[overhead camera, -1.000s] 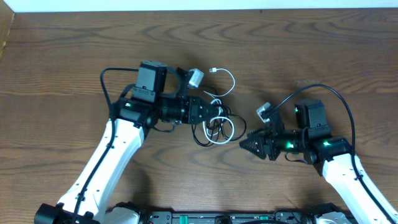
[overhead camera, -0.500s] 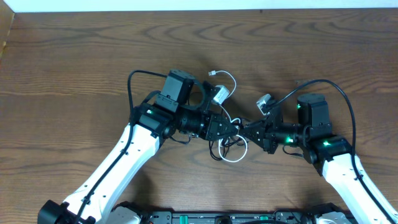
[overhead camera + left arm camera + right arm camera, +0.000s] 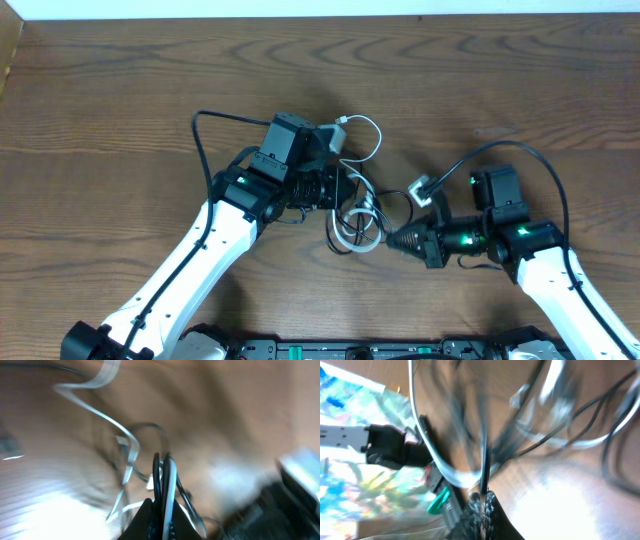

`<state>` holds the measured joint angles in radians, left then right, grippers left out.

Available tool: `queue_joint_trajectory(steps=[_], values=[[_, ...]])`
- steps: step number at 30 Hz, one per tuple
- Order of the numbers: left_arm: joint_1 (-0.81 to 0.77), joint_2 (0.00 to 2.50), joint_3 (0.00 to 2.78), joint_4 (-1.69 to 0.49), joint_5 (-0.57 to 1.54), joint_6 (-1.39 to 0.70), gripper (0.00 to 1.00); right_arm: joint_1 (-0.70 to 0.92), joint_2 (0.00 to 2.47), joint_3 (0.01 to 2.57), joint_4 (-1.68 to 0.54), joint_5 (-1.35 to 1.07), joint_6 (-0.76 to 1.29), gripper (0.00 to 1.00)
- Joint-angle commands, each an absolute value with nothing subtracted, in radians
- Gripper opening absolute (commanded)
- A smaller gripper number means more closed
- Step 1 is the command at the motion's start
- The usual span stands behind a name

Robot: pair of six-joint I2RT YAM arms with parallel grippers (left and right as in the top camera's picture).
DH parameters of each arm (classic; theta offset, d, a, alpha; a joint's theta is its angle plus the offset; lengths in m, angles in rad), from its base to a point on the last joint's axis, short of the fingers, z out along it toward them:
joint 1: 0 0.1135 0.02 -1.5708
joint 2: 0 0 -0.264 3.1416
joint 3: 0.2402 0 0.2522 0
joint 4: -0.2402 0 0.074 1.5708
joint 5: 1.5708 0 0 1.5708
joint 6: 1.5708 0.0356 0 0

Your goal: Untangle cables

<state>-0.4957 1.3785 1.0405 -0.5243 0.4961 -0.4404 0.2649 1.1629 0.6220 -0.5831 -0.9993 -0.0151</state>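
A tangle of white and black cables [image 3: 358, 220] lies mid-table between both arms. One white cable [image 3: 374, 136] loops up from it to a small plug [image 3: 342, 119]. My left gripper [image 3: 350, 190] sits at the tangle's upper left. In the left wrist view this gripper [image 3: 162, 509] is shut on a white cable [image 3: 171, 480] and a black cable [image 3: 156, 477] side by side. My right gripper [image 3: 392, 240] touches the tangle's right edge. Seen from the right wrist, that gripper [image 3: 483, 500] is shut on a thin black cable [image 3: 483, 467]. Both wrist views are blurred.
The arms' own black leads arch over each wrist, the left lead [image 3: 215, 118] and the right lead [image 3: 520, 150]. A white wall strip [image 3: 300, 8] borders the table's far edge. Bare wood [image 3: 120, 110] spreads to the left and behind the arms.
My left gripper has pulled back left and slightly up, dragging the tangle with it. The right gripper has dropped lower toward the near edge, still at the tangle's right side.
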Motion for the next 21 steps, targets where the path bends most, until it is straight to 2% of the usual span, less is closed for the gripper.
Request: queue_joint_trajectory(steps=[1,3,6,9,10,11,14,18,19,21], values=[[-0.493,1.362,1.05,-0.535,0.206,-0.603,0.07,0.284,1.159,0.625,-0.628,-1.037,-0.034,0.01],[-0.485,1.362,1.05,-0.537,0.195,-0.636,0.07,0.284,1.159,0.625,-0.657,-1.002,-0.032,0.01],[-0.481,1.355,1.05,-0.537,0.207,-0.636,0.08,0.284,1.159,0.625,-0.694,-0.799,0.027,0.01],[-0.481,1.33,1.05,-0.527,0.287,-0.592,0.08,0.284,1.159,0.625,-0.712,-0.493,0.208,0.02],[-0.481,1.32,1.05,-0.523,0.314,-0.568,0.07,0.284,1.159,0.625,-0.708,-0.459,0.245,0.07],[-0.481,1.308,1.05,-0.521,0.352,-0.533,0.07,0.284,1.159,0.625,-0.69,-0.459,0.264,0.17],[-0.481,1.262,1.05,-0.527,0.469,-0.425,0.08,0.284,1.158,0.625,-0.59,-0.641,0.187,0.31],[-0.481,1.213,1.05,-0.576,0.587,-0.369,0.07,0.284,1.158,0.625,-0.433,-0.905,0.081,0.56],[-0.481,1.207,1.05,-0.591,0.604,-0.369,0.07,0.284,1.158,0.625,-0.378,-0.975,0.058,0.6],[-0.481,1.205,1.05,-0.615,0.632,-0.37,0.07,0.284,1.158,0.625,-0.31,-1.043,0.043,0.61]])
